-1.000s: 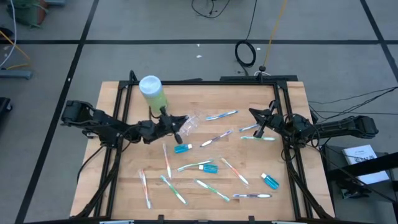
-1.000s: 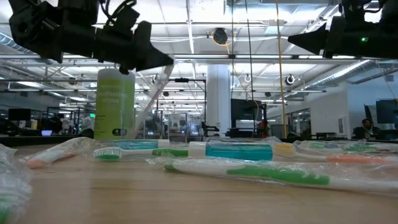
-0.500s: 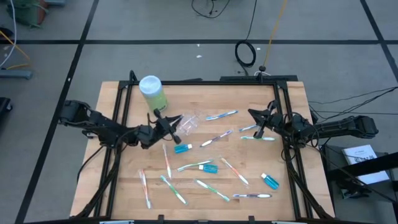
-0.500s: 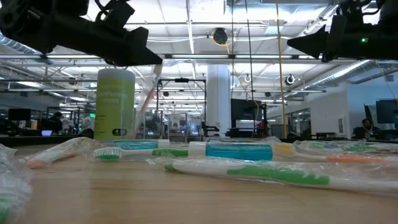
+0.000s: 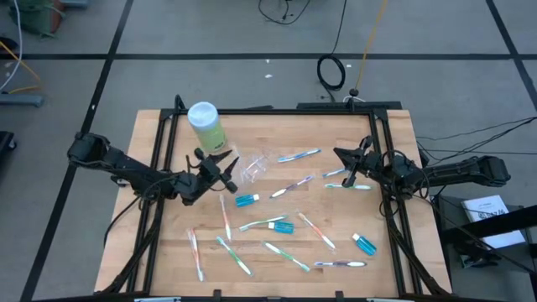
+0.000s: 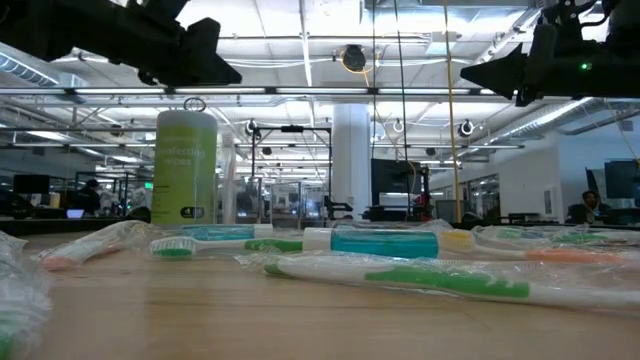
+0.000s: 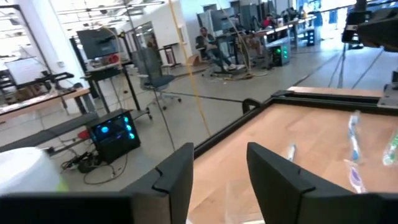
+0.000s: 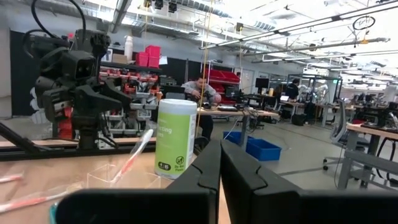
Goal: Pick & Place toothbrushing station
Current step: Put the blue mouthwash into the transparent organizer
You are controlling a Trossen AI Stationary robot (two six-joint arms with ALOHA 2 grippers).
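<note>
The left gripper (image 5: 228, 165) hung open and empty just beside the clear cup (image 5: 251, 169), which the right wrist view alone showed upright, apparently with a pink toothbrush (image 8: 135, 155) leaning inside.

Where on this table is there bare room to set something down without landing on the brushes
Bare wood lies along the table's left edge, below the green bottle and left of the pink toothbrush. Another free patch lies at the far right corner, behind the right hand. The middle and near half are crowded with toothbrushes and small blue mouthwash bottles, beside the clear cup.
</note>
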